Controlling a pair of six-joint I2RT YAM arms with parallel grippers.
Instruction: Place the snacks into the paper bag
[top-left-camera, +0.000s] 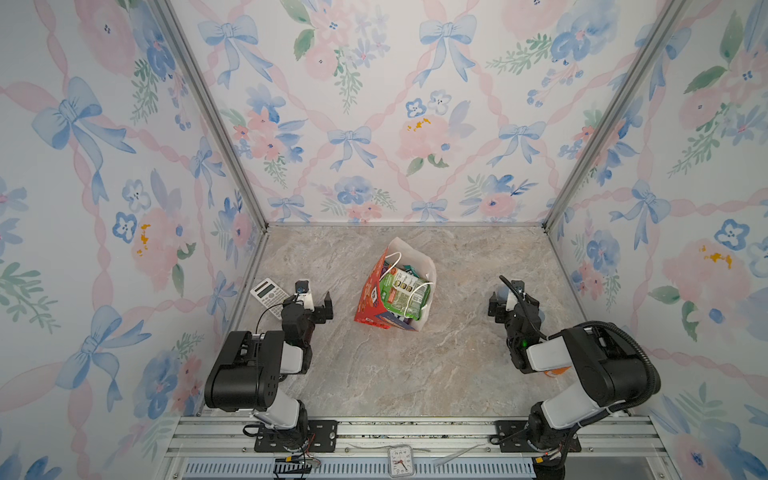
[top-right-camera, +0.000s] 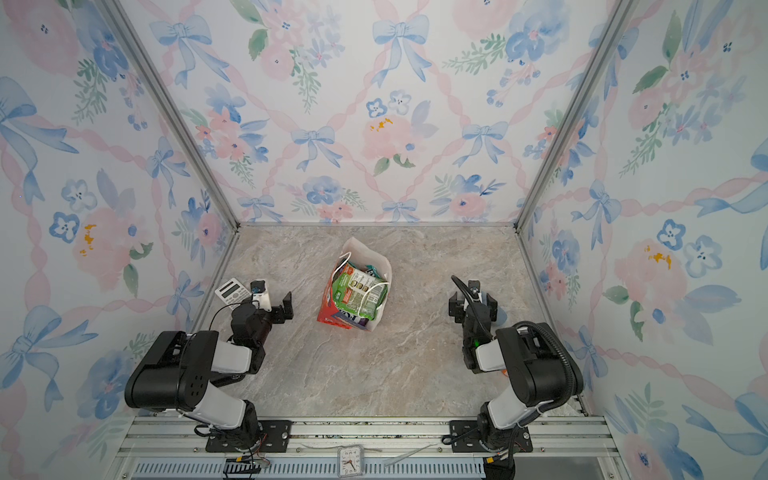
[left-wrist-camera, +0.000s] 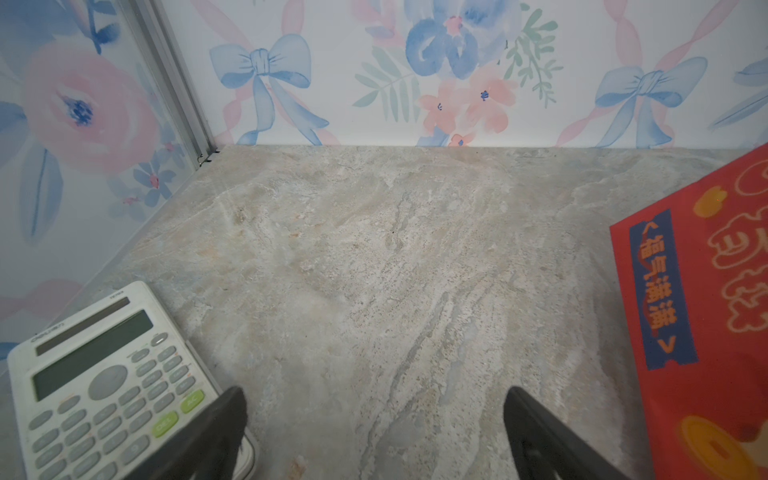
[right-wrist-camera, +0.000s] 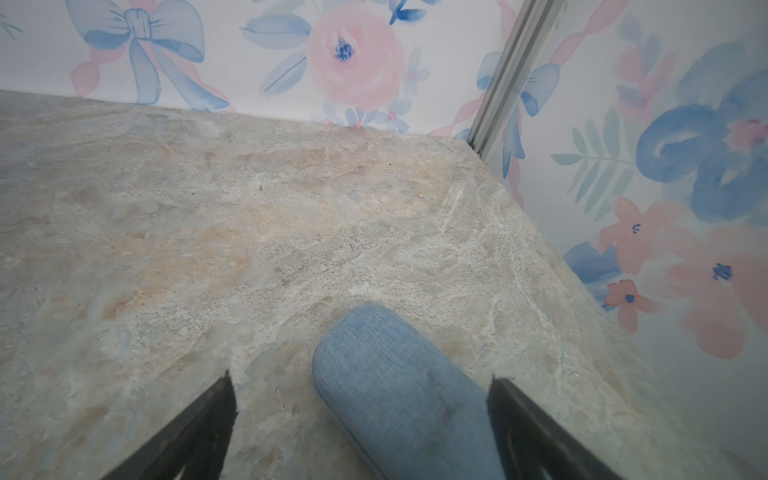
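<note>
The red paper bag (top-left-camera: 368, 301) (top-right-camera: 328, 309) stands mid-table in both top views, leaning, its white-lined mouth open upward. Snacks fill it: a green packet (top-left-camera: 401, 293) (top-right-camera: 358, 291) lies on top under a white cord handle, with teal and purple packet edges beside it. No packets show loose on the table. My left gripper (top-left-camera: 318, 301) (top-right-camera: 275, 305) (left-wrist-camera: 374, 395) is open and empty, left of the bag, whose red side (left-wrist-camera: 715, 311) fills the edge of the left wrist view. My right gripper (top-left-camera: 509, 303) (top-right-camera: 473, 306) (right-wrist-camera: 361, 381) is open, well right of the bag.
A white calculator (top-left-camera: 269, 295) (left-wrist-camera: 104, 382) lies by the left wall, below my left gripper's left finger. A pale blue oblong case (right-wrist-camera: 399, 395) lies on the table beneath my right gripper's open fingers. An orange-capped bottle (top-left-camera: 557, 371) peeks from under the right arm. A small clock (top-left-camera: 401, 461) sits on the front rail.
</note>
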